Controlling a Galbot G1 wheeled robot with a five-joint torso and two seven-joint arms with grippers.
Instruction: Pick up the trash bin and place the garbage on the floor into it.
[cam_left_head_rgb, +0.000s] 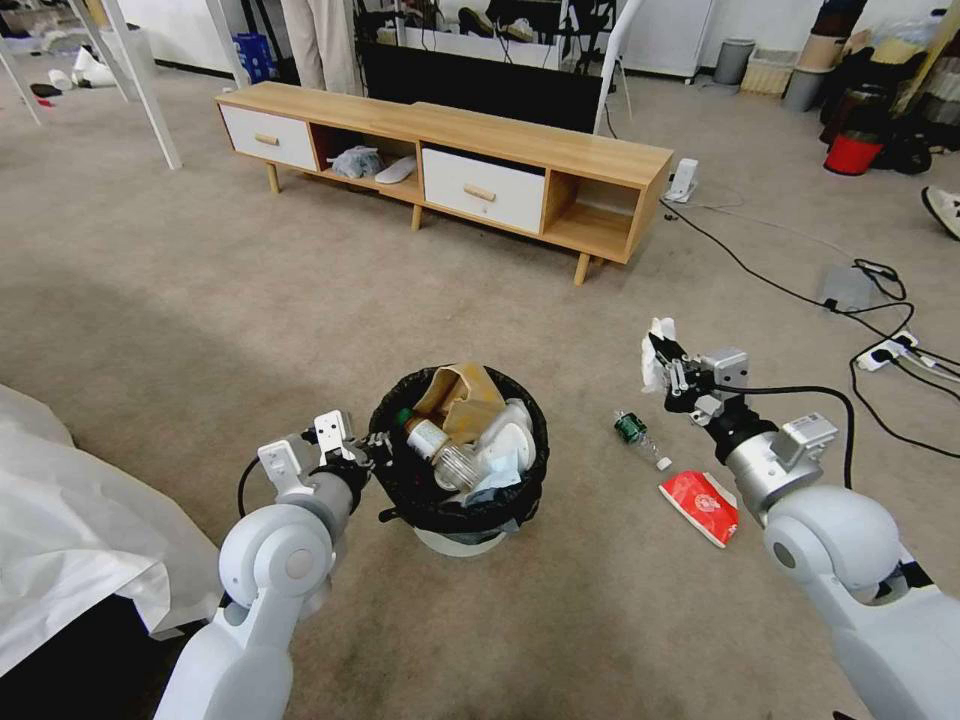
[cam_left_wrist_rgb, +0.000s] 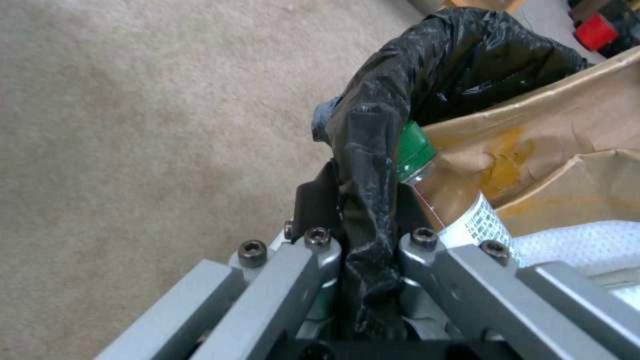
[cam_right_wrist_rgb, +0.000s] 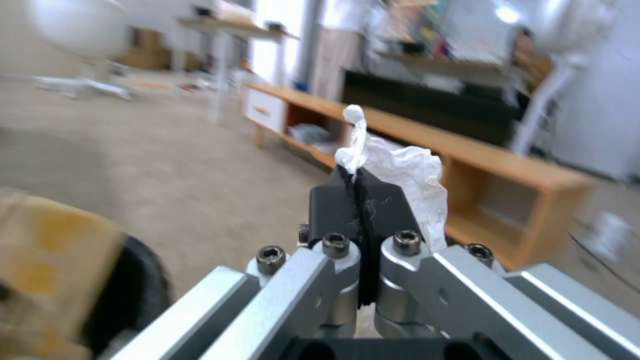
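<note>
The trash bin (cam_left_head_rgb: 459, 520) is held up off the carpet right in front of the robot, its black liner folded over the rim. The left gripper (cam_left_head_rgb: 372, 452) has its fingers pinched tight on that bagged rim at the bin's left side; up close the black plastic is squeezed between the two pads (cam_left_wrist_rgb: 319, 200). Inside the bin lie a crumpled brown paper bag (cam_left_head_rgb: 462, 395), a green-capped bottle (cam_left_head_rgb: 432, 442) and some white tissues (cam_left_head_rgb: 505, 440).

Off to the right, the right gripper (cam_left_head_rgb: 662, 357) hangs above the floor with its fingers closed on a wad of white tissue (cam_left_head_rgb: 656, 350), which sticks out past the pads (cam_right_wrist_rgb: 340, 205). It looks clear of the bin, though how high it rides is hard to judge. Below that arm, on the carpet, a small green-labelled bottle (cam_left_head_rgb: 634, 433) lies on its side, and near it a flat red packet (cam_left_head_rgb: 699, 506).
</note>
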